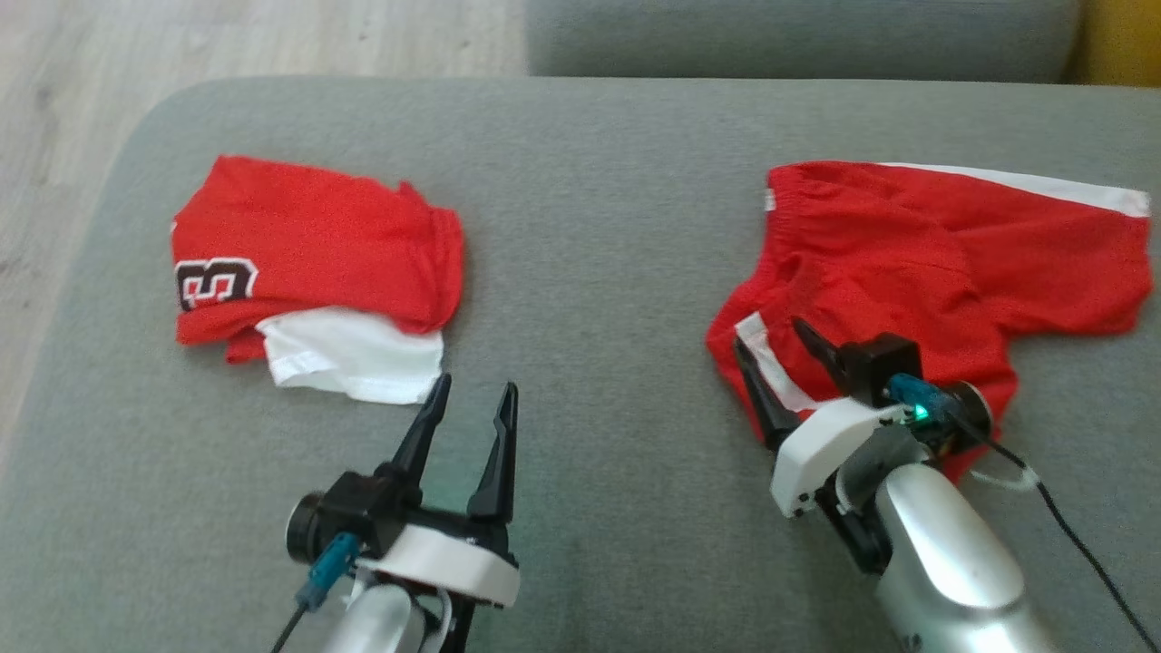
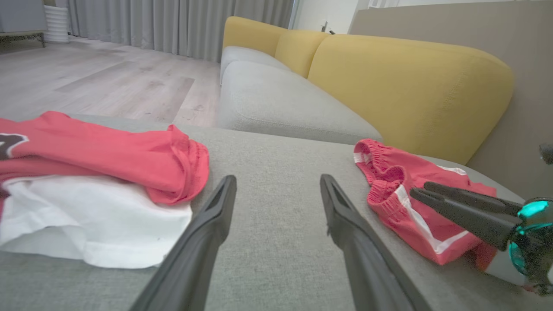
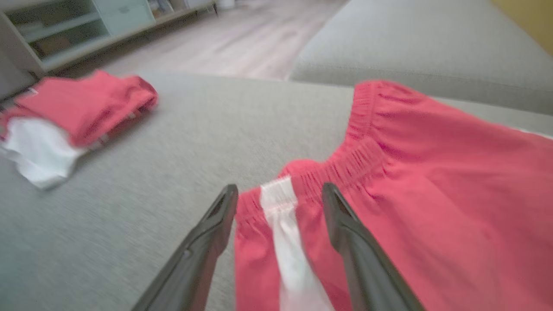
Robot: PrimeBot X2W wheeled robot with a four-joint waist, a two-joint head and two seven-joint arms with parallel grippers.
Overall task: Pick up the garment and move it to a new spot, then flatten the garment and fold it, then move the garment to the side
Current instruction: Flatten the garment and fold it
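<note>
Red shorts (image 1: 916, 254) with white side stripes lie spread out and rumpled on the right of the grey cushion (image 1: 599, 272). My right gripper (image 1: 769, 340) stands open at their near left corner, one finger on either side of the white stripe (image 3: 281, 203) by the elastic waistband, which shows slightly blurred in the right wrist view (image 3: 280, 190). A folded red jersey (image 1: 308, 245) with a number and a white panel rests at the left. My left gripper (image 1: 476, 385) is open over bare cushion just right of that white panel, with nothing between its fingers (image 2: 277, 179).
The cushion's rounded edge drops to a wooden floor (image 1: 54, 136) on the left. A grey sofa seat (image 1: 798, 36) lies beyond the far edge, with yellow backrests (image 2: 406, 86) behind it. A black cable (image 1: 1070, 535) trails from the right wrist.
</note>
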